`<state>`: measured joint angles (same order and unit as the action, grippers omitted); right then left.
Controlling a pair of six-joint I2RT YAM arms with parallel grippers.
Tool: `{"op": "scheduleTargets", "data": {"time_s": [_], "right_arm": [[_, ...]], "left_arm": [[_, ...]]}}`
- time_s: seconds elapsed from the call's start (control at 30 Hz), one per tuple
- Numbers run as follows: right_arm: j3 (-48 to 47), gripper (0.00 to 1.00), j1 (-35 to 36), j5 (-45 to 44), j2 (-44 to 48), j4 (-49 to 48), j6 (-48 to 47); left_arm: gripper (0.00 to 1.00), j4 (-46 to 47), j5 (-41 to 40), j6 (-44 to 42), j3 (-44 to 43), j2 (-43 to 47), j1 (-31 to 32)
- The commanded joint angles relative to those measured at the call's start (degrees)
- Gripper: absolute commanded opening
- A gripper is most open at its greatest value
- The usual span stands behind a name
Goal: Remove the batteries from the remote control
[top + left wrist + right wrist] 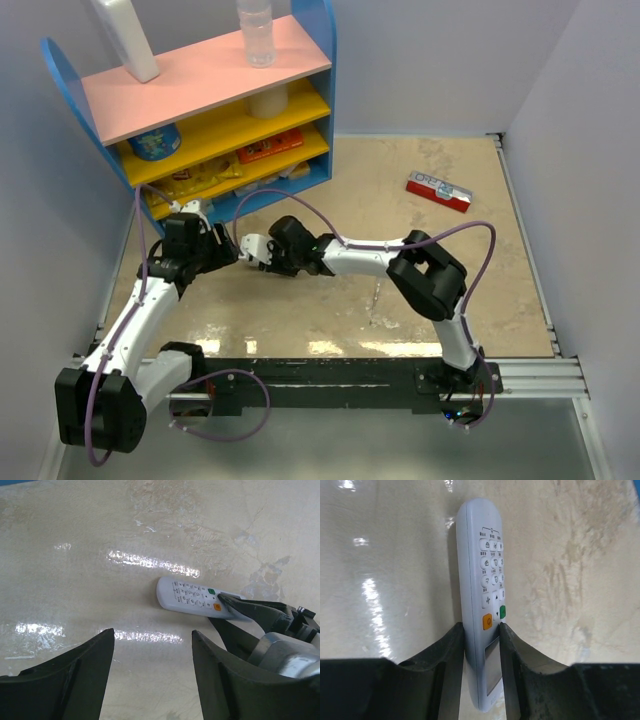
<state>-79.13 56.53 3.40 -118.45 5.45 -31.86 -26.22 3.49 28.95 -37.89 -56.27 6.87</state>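
Note:
The remote control (pixel 252 247) is a slim white bar with its button side facing up, held just above the table. My right gripper (pixel 270 252) is shut on its display end; in the right wrist view the fingers (pixel 451 650) clamp the remote's (pixel 487 570) two long edges just below the orange button. My left gripper (pixel 222 254) is open and empty, just left of the remote's free end. The left wrist view shows the remote (pixel 187 597) ahead of the left gripper (pixel 152 636), with the right gripper's finger (pixel 250 611) on it. The batteries and the battery bay are hidden.
A blue shelf unit (pixel 318 90) with pink and yellow shelves holding bottles and packets stands at the back left. A red-and-white flat box (pixel 438 190) lies at the back right. Grey walls close both sides.

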Motion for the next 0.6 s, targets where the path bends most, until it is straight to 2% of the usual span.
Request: {"op": "scheduleTargets", "data": {"time_s": [0.0, 0.2, 0.33, 0.57], "right_arm": [[3.3, 0.3, -0.7, 7.1, 4.0, 4.5, 10.6], [9.2, 0.3, -0.8, 8.5, 9.8, 2.6, 24.2], [14.5, 0.31, -0.8, 15.4, 13.9, 0.9, 33.6], [18.9, 0.3, -0.9, 21.1, 17.6, 4.1, 34.2]], "left_arm": [[0.68, 1.4, 0.3, -0.1, -0.3, 0.7, 0.2], [0.67, 1.7, 0.2, -0.3, -0.2, 1.1, 0.2], [0.67, 2.0, 1.2, -1.0, -0.1, 1.5, 0.2], [0.67, 2.6, 2.6, -2.1, -0.1, 1.3, 1.3]]}}
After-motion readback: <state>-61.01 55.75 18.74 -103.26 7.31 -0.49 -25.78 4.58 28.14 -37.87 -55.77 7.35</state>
